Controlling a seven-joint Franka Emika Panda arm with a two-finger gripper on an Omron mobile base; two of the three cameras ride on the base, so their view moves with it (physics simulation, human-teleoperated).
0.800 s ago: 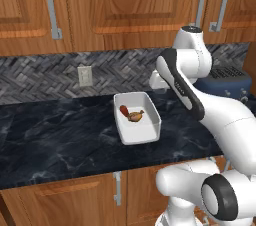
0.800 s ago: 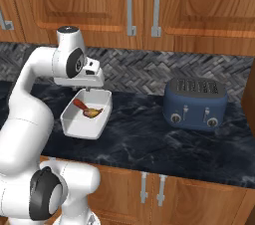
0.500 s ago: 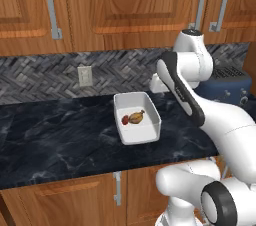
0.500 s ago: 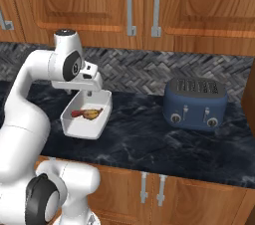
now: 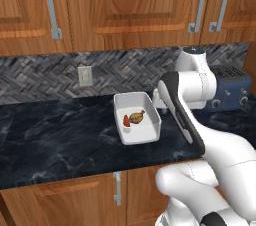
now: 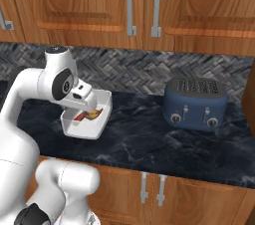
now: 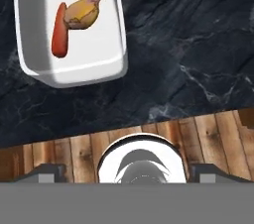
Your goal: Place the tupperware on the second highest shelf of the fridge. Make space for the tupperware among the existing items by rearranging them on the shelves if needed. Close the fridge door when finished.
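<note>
tupperware [image 7: 69, 29], toaster [image 6: 195, 103] beside

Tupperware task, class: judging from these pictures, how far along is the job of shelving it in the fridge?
Nothing looks done yet. The tupperware sits on the dark counter with its drumstick and red bit inside, ungrasped. In hand: the arm hangs beside the tub; the claw's state cannot be told. Left: grasping it, shelving it in the fridge, and closing the door.
</note>
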